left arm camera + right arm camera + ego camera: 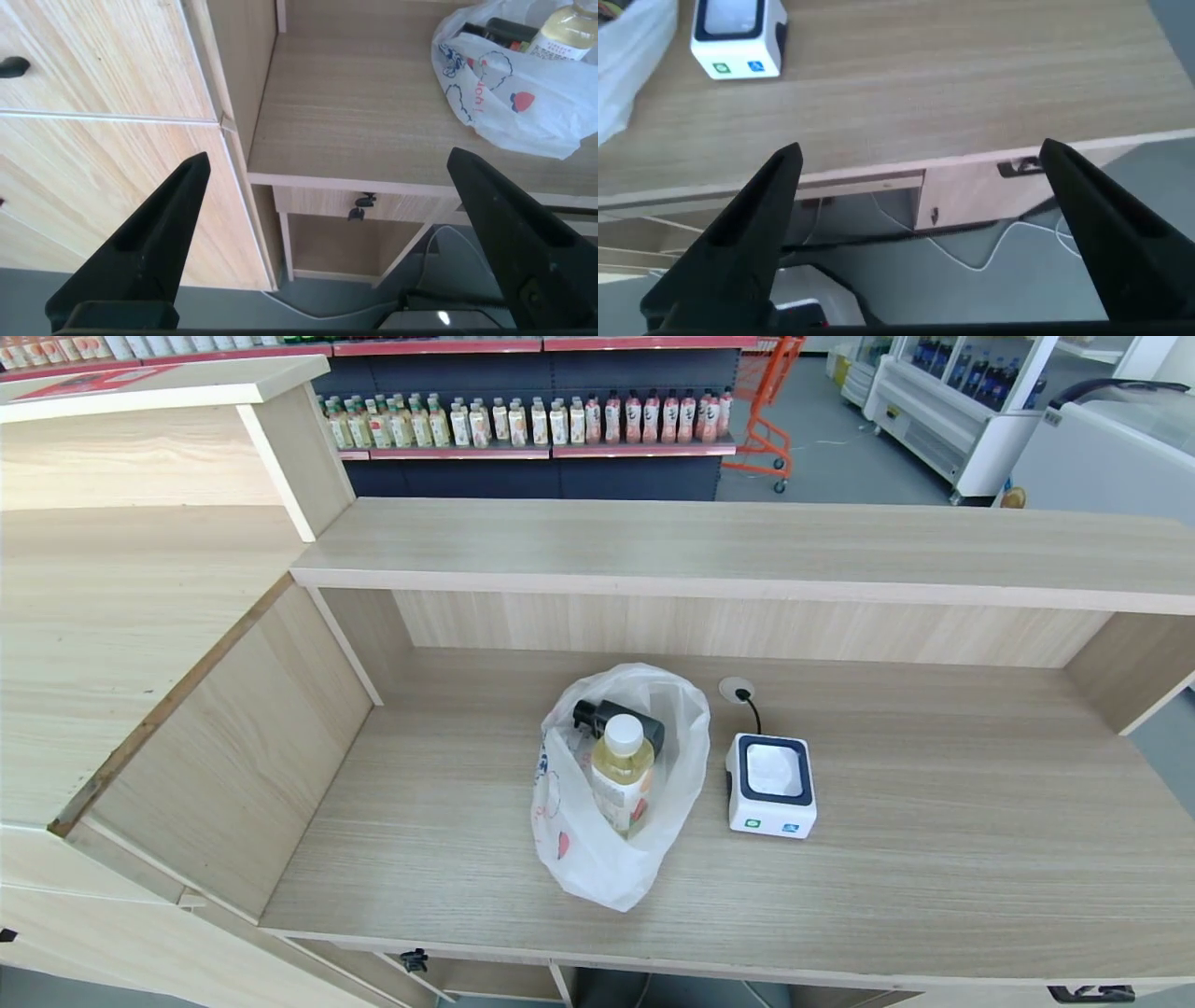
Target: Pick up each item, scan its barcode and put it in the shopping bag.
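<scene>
Head view, one bag (574,845), two bottles (621,779) (631,721), one scanner (771,785), left gripper (329,157), right gripper (920,147) spread

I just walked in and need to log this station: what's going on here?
Nothing is being handled right now. A bottle and a dark item sit inside the shopping bag on the counter, with the scanner beside it. The left gripper and right gripper hover off the counter's near edge, jaws open and empty.
</scene>
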`<state>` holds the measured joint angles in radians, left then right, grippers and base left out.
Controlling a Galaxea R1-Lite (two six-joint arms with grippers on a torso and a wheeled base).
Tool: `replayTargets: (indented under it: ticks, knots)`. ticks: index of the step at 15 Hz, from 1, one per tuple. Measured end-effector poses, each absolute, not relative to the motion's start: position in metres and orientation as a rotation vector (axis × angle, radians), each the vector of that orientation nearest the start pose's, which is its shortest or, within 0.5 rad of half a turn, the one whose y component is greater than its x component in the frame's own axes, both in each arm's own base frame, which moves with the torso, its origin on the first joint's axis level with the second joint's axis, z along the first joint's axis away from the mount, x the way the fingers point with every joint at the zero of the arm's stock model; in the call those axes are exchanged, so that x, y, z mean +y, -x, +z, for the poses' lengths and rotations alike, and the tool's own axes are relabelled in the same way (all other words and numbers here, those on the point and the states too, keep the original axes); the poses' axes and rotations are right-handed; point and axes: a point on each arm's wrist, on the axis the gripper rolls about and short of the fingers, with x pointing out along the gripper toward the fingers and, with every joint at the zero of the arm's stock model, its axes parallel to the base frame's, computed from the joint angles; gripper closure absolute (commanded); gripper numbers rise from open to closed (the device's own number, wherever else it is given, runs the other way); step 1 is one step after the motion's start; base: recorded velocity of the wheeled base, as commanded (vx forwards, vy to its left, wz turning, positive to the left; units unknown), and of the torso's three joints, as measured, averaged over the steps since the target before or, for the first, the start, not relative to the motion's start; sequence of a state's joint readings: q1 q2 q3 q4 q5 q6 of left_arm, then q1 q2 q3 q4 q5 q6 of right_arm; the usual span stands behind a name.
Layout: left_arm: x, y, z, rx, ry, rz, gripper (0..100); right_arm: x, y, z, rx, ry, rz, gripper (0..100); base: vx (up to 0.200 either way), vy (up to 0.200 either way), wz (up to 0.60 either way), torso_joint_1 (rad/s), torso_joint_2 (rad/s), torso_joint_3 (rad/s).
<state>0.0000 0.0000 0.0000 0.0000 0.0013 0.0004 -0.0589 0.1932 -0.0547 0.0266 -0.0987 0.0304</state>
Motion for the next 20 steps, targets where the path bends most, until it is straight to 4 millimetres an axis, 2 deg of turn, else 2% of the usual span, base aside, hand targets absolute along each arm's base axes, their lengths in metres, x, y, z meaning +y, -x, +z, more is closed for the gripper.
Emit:
replayTargets:
  ticks: [2, 5, 8, 10, 11, 20]
  knots:
    - [0.000, 0.023, 0.075, 0.000, 0.000, 0.001, 0, -0.002, 0.015, 0.079, 0.162, -0.018, -0.188, 0, 0.000, 0.000, 0.00, 0.000, 0.00, 0.000]
    - [0.000, 0.023, 0.075, 0.000, 0.000, 0.001, 0, -0.001, 0.017, 0.077, 0.133, -0.018, -0.189, 0, 0.000, 0.000, 0.00, 0.000, 0.00, 0.000]
    - [0.000, 0.023, 0.075, 0.000, 0.000, 0.001, 0, -0.003, 0.018, 0.076, 0.117, -0.019, -0.088, 0, 0.000, 0.000, 0.00, 0.000, 0.00, 0.000]
    - [0.000, 0.023, 0.075, 0.000, 0.000, 0.001, 0, -0.003, 0.020, 0.075, 0.089, -0.024, -0.087, 0, 0.000, 0.000, 0.00, 0.000, 0.00, 0.000]
    - [0.000, 0.023, 0.075, 0.000, 0.000, 0.001, 0, -0.003, 0.022, 0.074, 0.072, -0.026, -0.096, 100, 0.000, 0.000, 0.00, 0.000, 0.00, 0.000]
    - [0.000, 0.023, 0.075, 0.000, 0.000, 0.001, 0, -0.003, 0.024, 0.073, 0.040, -0.029, -0.106, 100, 0.000, 0.000, 0.00, 0.000, 0.00, 0.000]
